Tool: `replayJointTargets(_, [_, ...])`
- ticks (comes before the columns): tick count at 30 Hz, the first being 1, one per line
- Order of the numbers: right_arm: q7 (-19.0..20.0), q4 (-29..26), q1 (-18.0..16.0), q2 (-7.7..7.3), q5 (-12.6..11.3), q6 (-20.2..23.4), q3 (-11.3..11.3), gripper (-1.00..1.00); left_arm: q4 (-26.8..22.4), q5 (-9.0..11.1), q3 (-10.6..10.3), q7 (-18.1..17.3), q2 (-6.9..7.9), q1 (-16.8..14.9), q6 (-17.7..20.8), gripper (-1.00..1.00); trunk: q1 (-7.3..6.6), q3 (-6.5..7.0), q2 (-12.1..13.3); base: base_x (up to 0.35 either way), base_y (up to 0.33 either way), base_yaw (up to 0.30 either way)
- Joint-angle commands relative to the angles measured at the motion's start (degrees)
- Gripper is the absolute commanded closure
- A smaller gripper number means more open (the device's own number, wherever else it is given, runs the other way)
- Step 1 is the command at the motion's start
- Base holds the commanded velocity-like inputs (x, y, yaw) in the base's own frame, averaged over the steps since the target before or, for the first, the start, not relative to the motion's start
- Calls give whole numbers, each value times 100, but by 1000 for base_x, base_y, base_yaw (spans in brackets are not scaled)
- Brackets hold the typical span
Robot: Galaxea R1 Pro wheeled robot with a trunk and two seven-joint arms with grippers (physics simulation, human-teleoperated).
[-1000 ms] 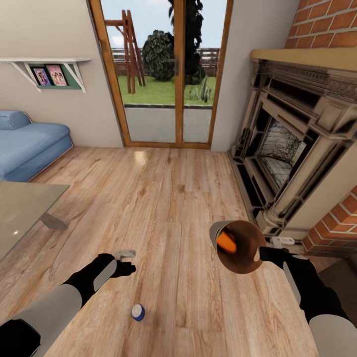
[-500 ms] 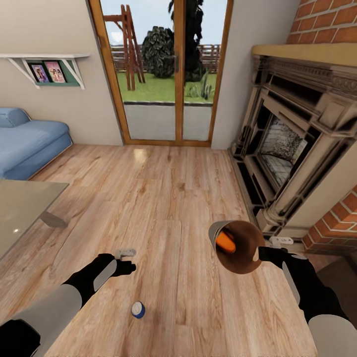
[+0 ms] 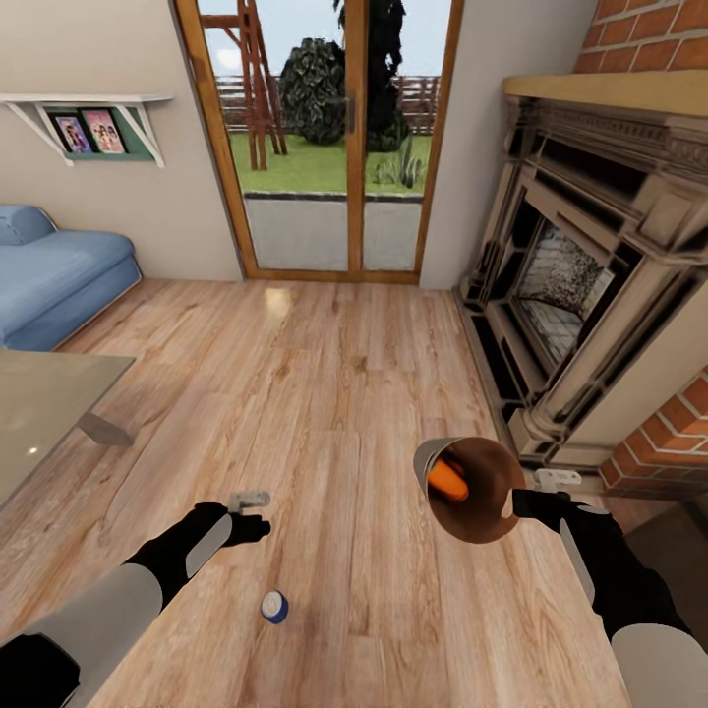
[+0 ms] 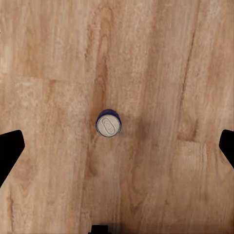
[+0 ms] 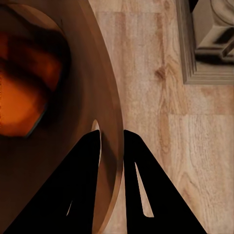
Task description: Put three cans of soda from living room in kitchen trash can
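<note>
**A:** How do my jaws stand?

**B:** The right gripper (image 5: 111, 139) is clamped on the rim of the small round tapered bin with the copper-brown inside (image 3: 474, 489), one finger in, one out. The left gripper (image 3: 254, 501) is spread wide, held above the floor at lower left of the head view.

**A:** And the cans?

**B:** The small orange drink can (image 3: 448, 481) lies inside the tilted bin. The small dark blue can with the silvery top (image 4: 108, 124) stands upright on the planks, centred between my left fingers in the left wrist view, well below them. I see no third can.

**A:** What worries me?

**B:** That rim pinch is thin. With the bin's mouth tipped towards me, a jolt could let it swing and roll the orange can out. On the left, a crooked descent could knock the blue can over and send it rolling.

**A:** The room?

**B:** Smooth light wood plank floor (image 3: 324, 393), so cans would roll. The glass-topped desk (image 3: 44, 413) is at left, the blue sofa (image 3: 59, 280) at upper left, the ornate fireplace (image 3: 590, 285) at right, the glazed garden door (image 3: 329, 147) at top centre.
</note>
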Motion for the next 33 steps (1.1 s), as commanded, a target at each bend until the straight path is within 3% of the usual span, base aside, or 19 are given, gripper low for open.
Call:
replayJointTargets(1, [41, -7, -4, 1, -74, 6, -3, 100, -1, 0, 0, 2, 0, 0, -21, -100, 0, -8, 0, 0, 0, 0])
replayJointTargets(10, [31, -2, -4, 7, -60, 6, 170, 100, 21, -2, 2, 5, 2, -24, -372, -100, 0, -86, 0, 0, 0, 0])
replayJointTargets(33, [29, 2, -4, 9, -65, 6, 261, 100, -14, -18, 7, 5, 4, -89, -411, -100, 43, -321, -81, 0, 0, 0])
